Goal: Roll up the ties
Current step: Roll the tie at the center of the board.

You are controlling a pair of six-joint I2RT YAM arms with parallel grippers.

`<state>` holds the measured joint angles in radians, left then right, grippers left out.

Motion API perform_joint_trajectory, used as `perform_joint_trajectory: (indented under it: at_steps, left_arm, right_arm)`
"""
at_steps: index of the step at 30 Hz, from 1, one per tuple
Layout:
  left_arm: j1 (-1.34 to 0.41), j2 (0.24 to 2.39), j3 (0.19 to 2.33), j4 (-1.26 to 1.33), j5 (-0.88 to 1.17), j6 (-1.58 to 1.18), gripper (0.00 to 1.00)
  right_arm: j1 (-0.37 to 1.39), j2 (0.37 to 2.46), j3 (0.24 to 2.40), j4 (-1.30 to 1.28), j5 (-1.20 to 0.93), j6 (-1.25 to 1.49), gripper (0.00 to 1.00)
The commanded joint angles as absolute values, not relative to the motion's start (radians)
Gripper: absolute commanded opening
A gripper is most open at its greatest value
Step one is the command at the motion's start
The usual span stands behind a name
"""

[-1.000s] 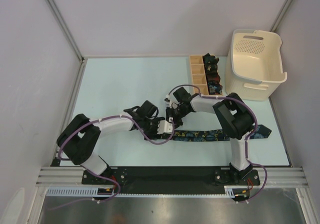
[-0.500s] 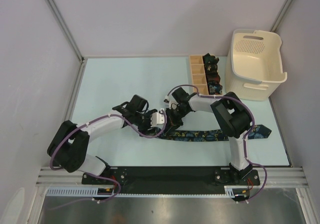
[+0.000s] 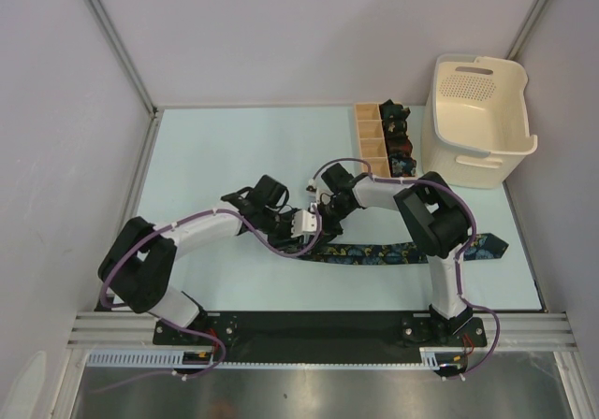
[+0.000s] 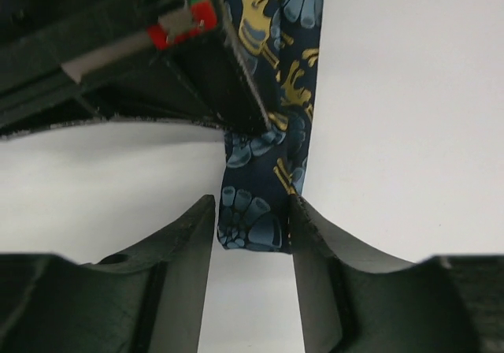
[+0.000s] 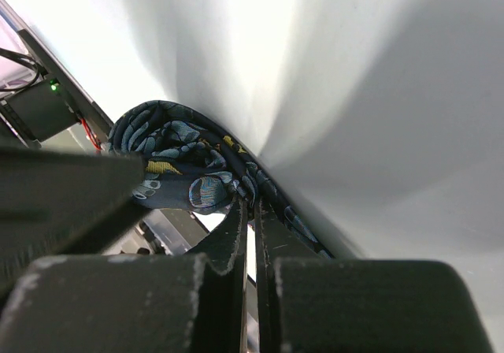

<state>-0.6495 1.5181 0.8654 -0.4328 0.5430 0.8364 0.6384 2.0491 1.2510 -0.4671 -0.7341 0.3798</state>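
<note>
The pale surface (image 3: 234, 148) is taken in first, with the cream basket (image 3: 473, 157) at its far right corner and the wooden divided box (image 3: 371, 143) set just beside it. Across the near half the floral tie (image 3: 384, 253) is laid out flat, its pointed end (image 3: 494, 247) out to the right and its other end lying under the two wrists at the middle. Small dark rolled ties (image 3: 400, 143) are seen tucked into the box's right-hand compartments, so part of the job is judged done.

Now the right gripper (image 5: 248, 203): it is clenched tight, and a curled fold of the tie is caught at its tips, as far as the wrist view allows. And the left gripper (image 4: 252, 211): its jaws are set apart, astride the narrow end (image 4: 253, 231) and close to both edges. No pinch on the cloth can be made out.

The step in hand is judged to be the first turn of the roll. To be done well, the narrow end should be taken squarely across its width. The first turn should be made small and tight, with the edges lined up so the coil is not coned. The fold should be pinned by the right gripper until that turn is secured, and the long tail left flat and untwisted on the surface.
</note>
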Motion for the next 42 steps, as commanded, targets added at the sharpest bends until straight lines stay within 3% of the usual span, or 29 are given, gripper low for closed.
perform_joint_trajectory:
  at_steps: [1,6,11,18,21,25,28,42]
  left_arm:
    - [-0.689,1.519,0.914,-0.436,0.595,0.815,0.46]
    - [-0.710,1.557,0.923,-0.423,0.565,0.781,0.44]
    - [-0.664,1.531,0.891,-0.429,0.526,0.805,0.68]
    - [-0.649,1.548,0.870,-0.445,0.499,0.847,0.74]
    - [-0.649,1.568,0.879,-0.449,0.511,0.847,0.69]
    - [-0.650,1.514,0.882,-0.456,0.557,0.842,0.48]
    - [-0.661,1.508,0.906,-0.465,0.574,0.821,0.42]
    - [-0.785,1.643,0.960,-0.410,0.519,0.646,0.39]
  right_arm:
    - [0.657,2.094,1.255,-0.494,-0.644,0.337,0.00]
    - [0.655,2.095,1.255,-0.495,-0.644,0.336,0.00]
    - [0.650,2.091,1.253,-0.502,-0.647,0.324,0.00]
    - [0.652,2.095,1.255,-0.505,-0.650,0.319,0.00]
    - [0.652,2.095,1.255,-0.505,-0.647,0.319,0.00]
    - [0.653,2.095,1.253,-0.503,-0.646,0.321,0.00]
    - [0.653,2.100,1.258,-0.503,-0.646,0.325,0.00]
    - [0.652,2.102,1.253,-0.499,-0.667,0.327,0.00]
